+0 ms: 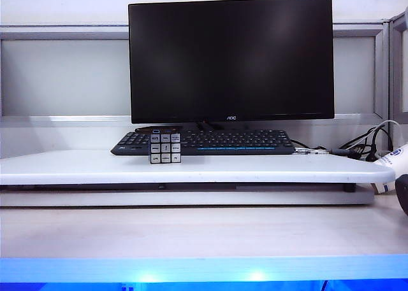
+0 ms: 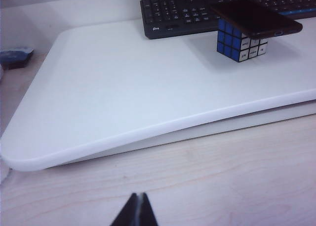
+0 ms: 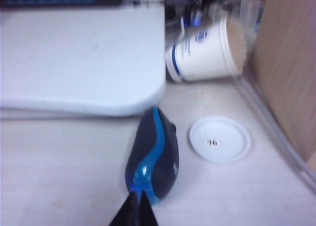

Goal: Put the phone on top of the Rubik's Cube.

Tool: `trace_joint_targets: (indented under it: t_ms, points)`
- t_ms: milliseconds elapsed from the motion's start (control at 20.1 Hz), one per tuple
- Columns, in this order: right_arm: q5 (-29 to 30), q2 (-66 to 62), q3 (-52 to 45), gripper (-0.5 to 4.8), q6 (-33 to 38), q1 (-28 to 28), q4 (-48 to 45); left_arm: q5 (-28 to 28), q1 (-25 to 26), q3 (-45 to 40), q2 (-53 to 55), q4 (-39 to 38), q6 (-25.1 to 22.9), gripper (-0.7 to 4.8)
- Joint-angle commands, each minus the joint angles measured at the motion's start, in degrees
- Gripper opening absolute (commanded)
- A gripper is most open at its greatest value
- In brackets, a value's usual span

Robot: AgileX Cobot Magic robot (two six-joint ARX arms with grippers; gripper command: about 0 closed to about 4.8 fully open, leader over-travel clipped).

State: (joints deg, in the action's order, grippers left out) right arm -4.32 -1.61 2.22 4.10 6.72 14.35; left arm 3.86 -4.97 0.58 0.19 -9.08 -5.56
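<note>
Both jaws closed, empty, low over desk, paper cup [image 3: 205, 53] tipped sideways, contents unseen.

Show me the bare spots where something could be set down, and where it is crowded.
Free: most of the white board, from its near rounded edge up to the keyboard and the Rubik's Cube carrying the phone; also the wood strip in front, above the shut left fingers. Crowded: beyond the shut right fingers, with mouse, white disc and tipped paper cup.

Black AOC monitor [image 1: 231, 58] was seen behind a black keyboard [image 1: 242, 142] on a white board [image 1: 191, 167]; blue-black mouse [image 3: 153, 157], tipped paper cup [image 3: 205, 50] and white lid [image 3: 219, 139] were on the desk [image 1: 191, 230].
</note>
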Motion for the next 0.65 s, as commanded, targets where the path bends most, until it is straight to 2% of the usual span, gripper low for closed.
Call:
trace_joint_targets:
  t_ms: [50,647]
  points:
    - [-0.02,0.94,0.15,-0.06,-1.6,0.0,-0.85,0.0,0.07,-0.11,0.02,-1.16,0.0,-0.05]
    - [0.59,0.85,0.15,-0.05,-0.92,0.0,0.04,0.0,0.07,-0.11,0.02,-1.16,0.0,-0.05]
